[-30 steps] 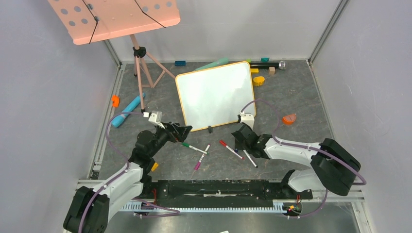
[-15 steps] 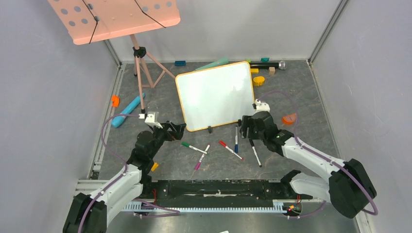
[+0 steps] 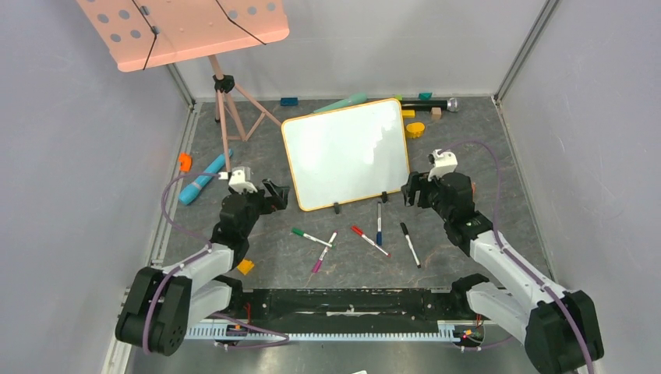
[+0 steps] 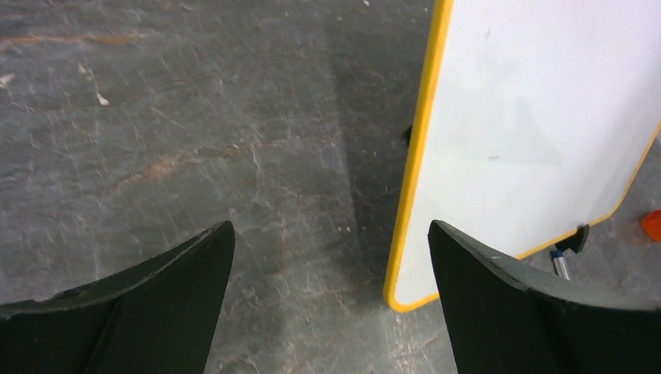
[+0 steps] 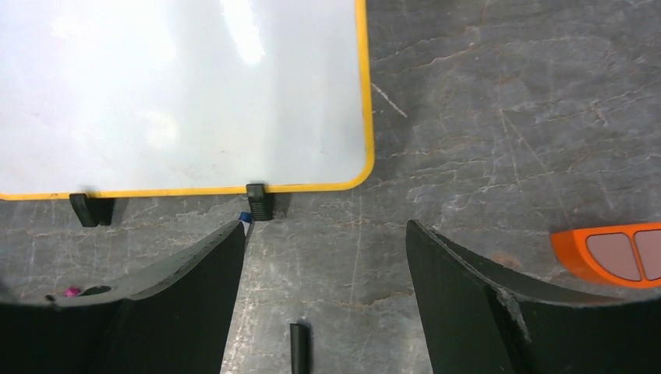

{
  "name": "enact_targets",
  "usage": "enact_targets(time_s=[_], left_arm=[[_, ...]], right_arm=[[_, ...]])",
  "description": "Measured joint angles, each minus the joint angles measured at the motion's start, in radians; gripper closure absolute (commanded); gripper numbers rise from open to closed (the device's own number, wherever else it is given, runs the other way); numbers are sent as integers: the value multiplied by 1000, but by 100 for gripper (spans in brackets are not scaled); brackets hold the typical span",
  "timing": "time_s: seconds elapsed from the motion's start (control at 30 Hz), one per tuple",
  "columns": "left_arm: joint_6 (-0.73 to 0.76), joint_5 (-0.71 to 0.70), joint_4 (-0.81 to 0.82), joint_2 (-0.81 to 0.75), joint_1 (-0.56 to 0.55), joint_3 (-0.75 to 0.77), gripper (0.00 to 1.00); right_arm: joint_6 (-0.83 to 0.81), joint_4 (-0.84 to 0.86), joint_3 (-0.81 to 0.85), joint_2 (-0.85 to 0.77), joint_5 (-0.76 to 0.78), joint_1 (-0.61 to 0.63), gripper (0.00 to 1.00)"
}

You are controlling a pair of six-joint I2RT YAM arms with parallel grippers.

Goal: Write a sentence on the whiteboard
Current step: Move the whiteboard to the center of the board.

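the large rectangular whiteboard (image 3: 345, 152) with a thin orange-yellow frame stands on two black clip feet (image 3: 337, 208) on the dark grey tabletop (image 3: 468, 140). the left gripper (image 3: 277, 195) gapes wide and empty just off its near left corner. the right gripper (image 3: 413, 191), jaws spread and holding nothing, is beside the near right corner.

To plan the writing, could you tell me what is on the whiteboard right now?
Nothing: the whiteboard is blank, with no writing and nothing resting on it. The table beneath it is covered.
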Motion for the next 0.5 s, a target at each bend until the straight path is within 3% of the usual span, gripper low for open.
enact_targets(time_s=[0.17,0.3,0.5], left_arm=[[-2,107,106,108,111,36,1],[-3,225,241,211,133,39,0],[-9,312,410,229,133,-14,0]], right_arm=[[-16,23,-21,3,-113,-82,27],[7,-59,22,89,-191,-87,32],[129,-185,36,108,-104,69,34]])
